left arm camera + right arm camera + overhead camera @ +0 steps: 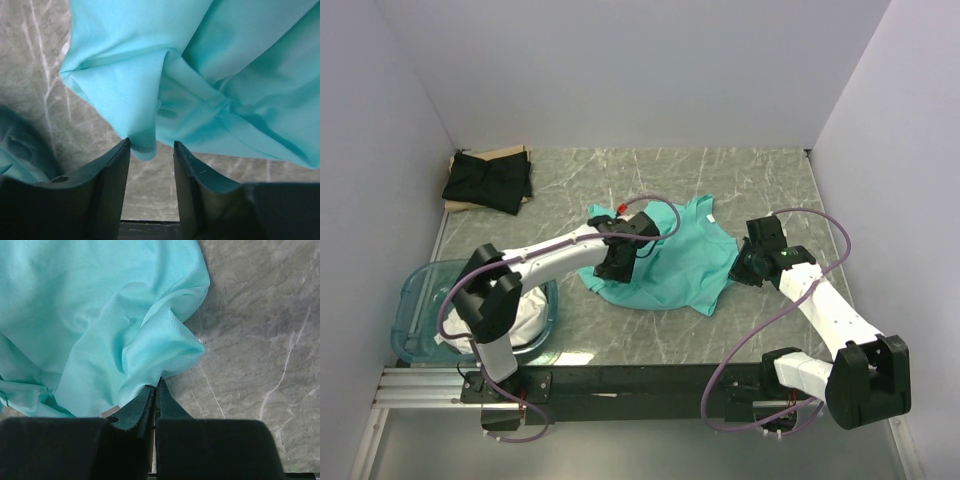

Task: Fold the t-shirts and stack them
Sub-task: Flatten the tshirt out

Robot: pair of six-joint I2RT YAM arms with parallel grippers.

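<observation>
The mint-teal t-shirt (pixel 675 262) lies rumpled on the table's middle. My left gripper (pixel 617 262) is open over its left edge; in the left wrist view a hanging fold of the shirt (pixel 135 100) droops just past the fingertips (pixel 119 155), not gripped. My right gripper (pixel 744 268) is shut on the shirt's right edge; the right wrist view shows the teal cloth (pixel 150 347) pinched at the closed tips (pixel 156 386). A black t-shirt (pixel 488 180) lies folded at the back left. White shirts (pixel 525 315) sit in the tub.
A translucent blue tub (pixel 415 310) stands at the front left. A tan cardboard sheet (pixel 510 153) lies under the black shirt. White walls close in the table on three sides. The arms' mounting rail (pixel 620 385) runs along the near edge.
</observation>
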